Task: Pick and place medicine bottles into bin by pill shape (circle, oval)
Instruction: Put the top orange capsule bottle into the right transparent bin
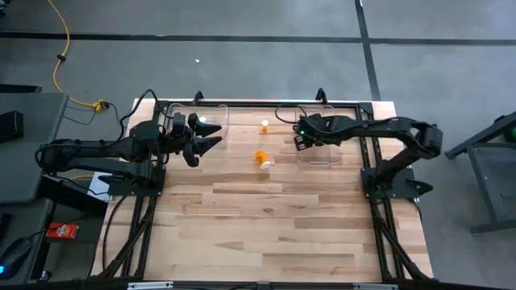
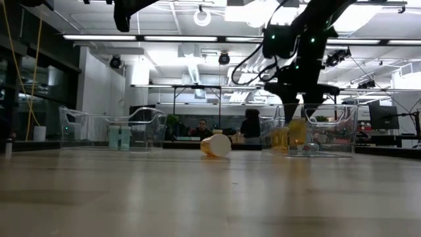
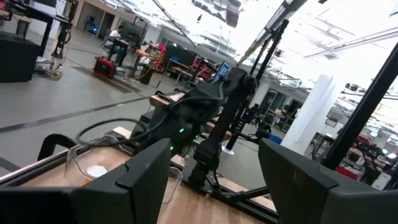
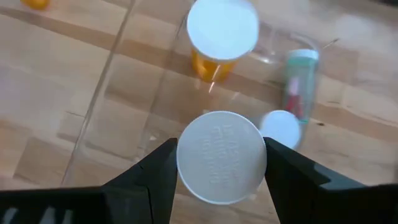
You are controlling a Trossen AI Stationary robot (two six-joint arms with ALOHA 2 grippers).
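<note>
I look down on a pale wooden table (image 1: pixel 282 217) standing on a grey concrete floor (image 1: pixel 242 20) crossed by dark lines. A yellow cable (image 1: pixel 56 48) trails over the floor beyond the table's far left corner. Across the table I see a large workshop hall with white ceiling strip lights (image 2: pixel 145 37), a white pillar (image 2: pixel 92 79) and dark desks (image 2: pixel 197 89) behind. Two people (image 2: pixel 227 128) sit past the table's far edge.

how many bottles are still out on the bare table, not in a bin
2. One orange bottle lies on its side mid-table between the bins; a smaller one sits nearer the far edge. The right gripper holds another above the right bin. Others may be hidden.
</note>
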